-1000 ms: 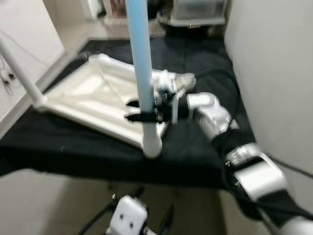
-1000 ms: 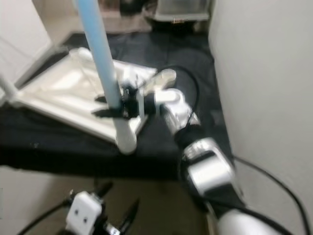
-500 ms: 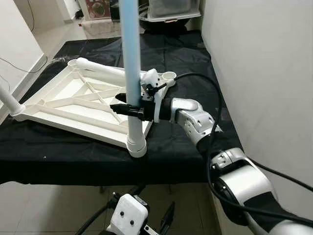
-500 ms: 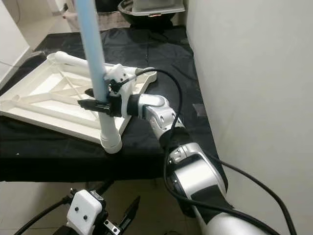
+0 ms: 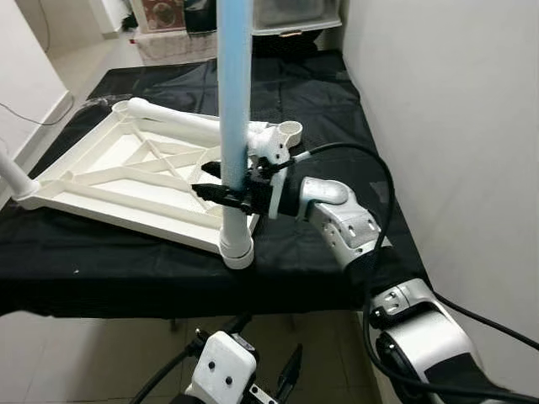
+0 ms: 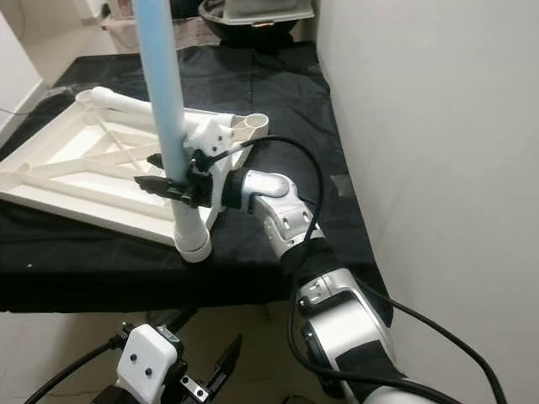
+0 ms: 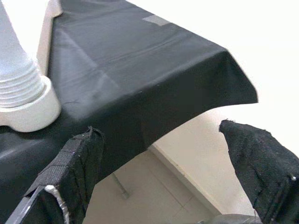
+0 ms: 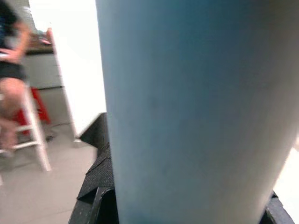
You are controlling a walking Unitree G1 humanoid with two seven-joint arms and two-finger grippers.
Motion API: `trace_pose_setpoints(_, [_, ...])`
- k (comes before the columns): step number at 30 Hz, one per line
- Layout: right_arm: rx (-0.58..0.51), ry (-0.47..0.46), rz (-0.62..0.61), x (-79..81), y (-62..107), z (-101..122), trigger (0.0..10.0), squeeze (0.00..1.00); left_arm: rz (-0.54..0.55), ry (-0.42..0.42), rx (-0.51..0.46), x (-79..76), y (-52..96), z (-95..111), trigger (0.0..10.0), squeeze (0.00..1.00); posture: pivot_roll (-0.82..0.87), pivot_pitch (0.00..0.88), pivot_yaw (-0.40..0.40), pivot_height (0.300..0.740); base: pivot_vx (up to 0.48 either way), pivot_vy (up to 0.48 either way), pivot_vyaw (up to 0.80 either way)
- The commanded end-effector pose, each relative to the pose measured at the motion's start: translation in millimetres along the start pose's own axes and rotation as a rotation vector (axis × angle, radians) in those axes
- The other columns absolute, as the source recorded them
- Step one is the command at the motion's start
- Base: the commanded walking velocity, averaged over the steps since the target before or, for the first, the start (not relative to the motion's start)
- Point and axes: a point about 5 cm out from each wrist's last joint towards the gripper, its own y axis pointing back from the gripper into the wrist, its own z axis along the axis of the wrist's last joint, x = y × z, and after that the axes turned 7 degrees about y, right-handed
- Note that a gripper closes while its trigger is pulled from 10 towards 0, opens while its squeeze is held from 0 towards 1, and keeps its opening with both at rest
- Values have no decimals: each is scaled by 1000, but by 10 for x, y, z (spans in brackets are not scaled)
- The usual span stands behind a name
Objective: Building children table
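An upside-down white table top lies on a black cloth. A light blue leg stands upright in the white socket at its near corner. My right gripper is shut on the blue leg just above the socket; the right wrist view has the leg close up. Another white leg lies along the far rail, beside an empty socket. My left gripper hangs open below the table's front edge, holding nothing.
A white wall runs close along the right side. A white leg rises at the near left corner. A storage bin sits at the back. A person by a stool is far off in the right wrist view.
The head view has steadied from blur and shifted a little. My right gripper stays clamped on the blue leg at about the same height; the leg stays upright.
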Motion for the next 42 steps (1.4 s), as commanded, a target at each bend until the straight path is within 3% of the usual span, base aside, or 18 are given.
trace_pose_setpoints(1, [265,-56,-111,29,117,-519,10000,0,-3,9,14,-26,14,-31,10000,0,20,183,13,740,0,0,0])
trace_pose_setpoints(7, [369,-57,-313,-60,142,-585,10000,0,-2,7,14,-22,10,-31,10000,0,17,190,14,740,0,0,0])
trace_pose_setpoints(15, [397,-88,-297,18,145,-614,10000,0,2,9,14,-21,9,-34,10000,0,15,194,11,740,0,0,0])
trace_pose_setpoints(20, [392,-156,-173,129,118,-663,10000,0,2,8,12,-19,7,-31,10000,0,15,194,11,740,0,0,0])
trace_pose_setpoints(24, [439,-138,-168,145,138,-722,10000,0,6,5,11,-12,7,-25,10000,0,15,194,11,740,0,0,0])
trace_pose_setpoints(27, [474,-142,-245,105,160,-772,10000,0,11,4,9,-6,6,-22,10000,0,16,192,5,740,0,0,0])
trace_pose_setpoints(29, [467,-184,-382,52,171,-783,10000,0,24,-3,-1,12,-4,-8,10000,0,14,191,4,740,0,0,0])
trace_pose_setpoints(32, [452,-220,-485,31,186,-782,10000,0,50,-9,-17,53,-20,17,10000,0,14,191,4,740,0,0,0])
trace_pose_setpoints(34, [452,-220,-485,31,186,-782,10000,0,50,-9,-17,53,-20,17,10000,0,14,191,4,740,0,0,0])
trace_pose_setpoints(35, [421,-225,-604,42,219,-787,10000,0,140,-41,-51,234,-41,79,10000,0,16,186,5,740,0,0,0])
trace_pose_setpoints(37, [421,-225,-604,42,219,-787,10000,0,140,-41,-51,234,-41,79,10000,0,16,186,5,740,0,0,0])
trace_pose_setpoints(42, [372,-185,-642,77,247,-761,10000,0,212,-83,-76,418,-37,140,10000,0,16,186,5,740,0,0,0])
